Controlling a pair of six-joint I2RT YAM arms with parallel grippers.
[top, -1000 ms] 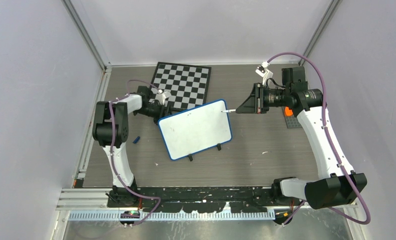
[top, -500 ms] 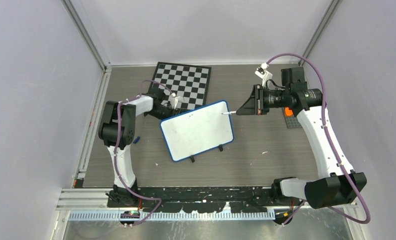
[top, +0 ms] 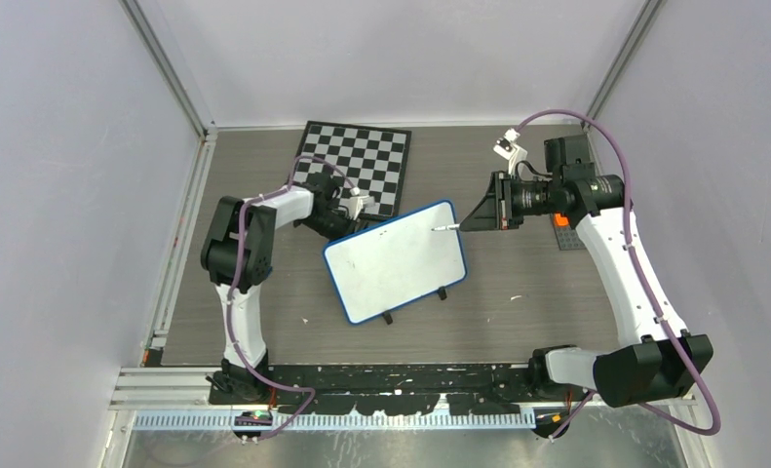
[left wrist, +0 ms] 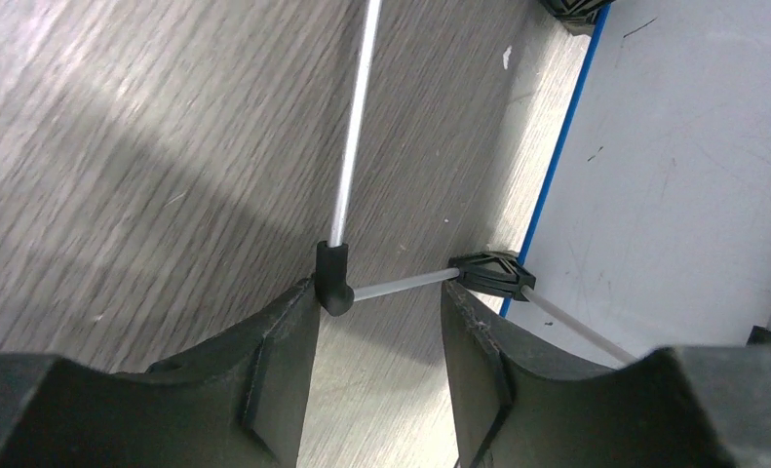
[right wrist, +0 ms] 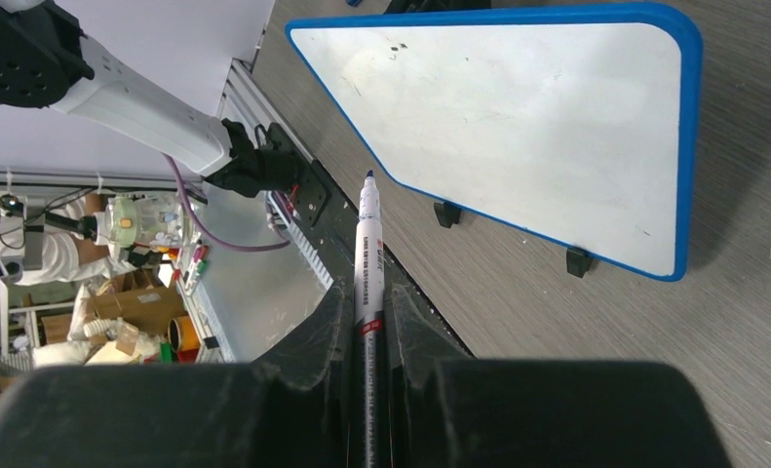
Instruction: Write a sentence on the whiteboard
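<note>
At the left, just beside the chessboard [top: 357, 161], the left gripper [top: 350, 209] is being held half open astride a thin wire stand [left wrist: 401, 285] at the whiteboard's [top: 396, 261] far left corner, with nothing visibly clamped. The whiteboard is propped up mid-table, unwritten, its long axis slanting up rightward. At its far right corner a marker [right wrist: 369, 244] is being pinched by the nearly closed right gripper [top: 471, 218], the nearer arm for writing.

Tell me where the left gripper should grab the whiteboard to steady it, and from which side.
Probably the blue rim on the left short edge of the whiteboard, coming from the left with jaws above and below: the board is thin and flat, feet take the near edge, and the marker sits at the far-right corner.
</note>
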